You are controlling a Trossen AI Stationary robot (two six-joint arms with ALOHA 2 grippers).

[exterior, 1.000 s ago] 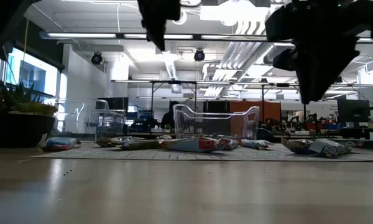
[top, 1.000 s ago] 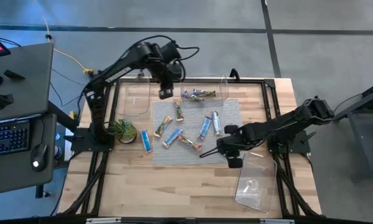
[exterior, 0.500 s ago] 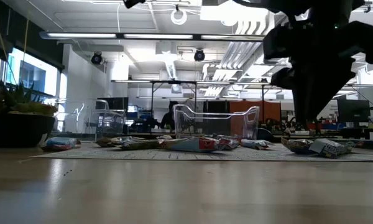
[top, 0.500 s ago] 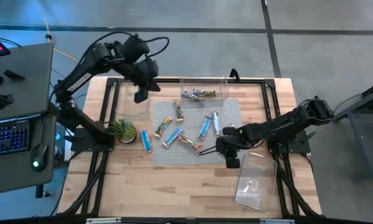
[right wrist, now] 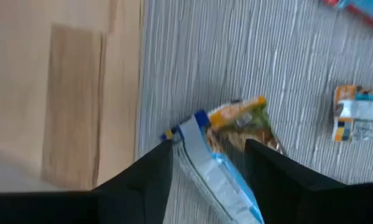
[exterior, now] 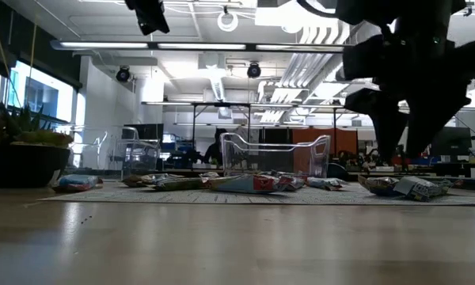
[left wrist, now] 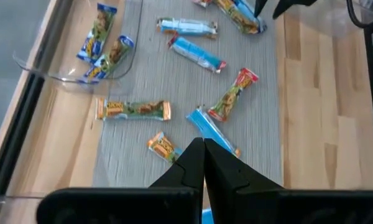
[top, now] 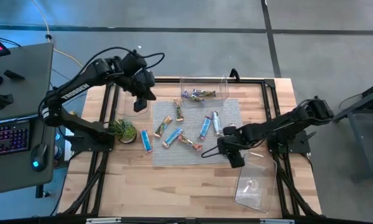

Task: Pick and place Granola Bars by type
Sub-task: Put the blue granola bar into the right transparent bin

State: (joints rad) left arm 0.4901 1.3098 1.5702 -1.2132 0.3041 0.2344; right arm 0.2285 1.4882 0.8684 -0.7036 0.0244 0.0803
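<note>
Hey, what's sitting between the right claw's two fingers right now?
In the right wrist view, a blue-wrapped granola bar lies on the grey mat between the open right claw's fingers, overlapping an orange-wrapped bar.

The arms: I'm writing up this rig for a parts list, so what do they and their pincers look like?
Both arms are dark, nearly black, built of slim jointed links. A black cable loops off the left arm's wrist. The left pincer has two smooth dark fingers tapering to narrow tips; the right pincer has two broad, dark, matte fingers. White lettering marks the left arm's upper link.
</note>
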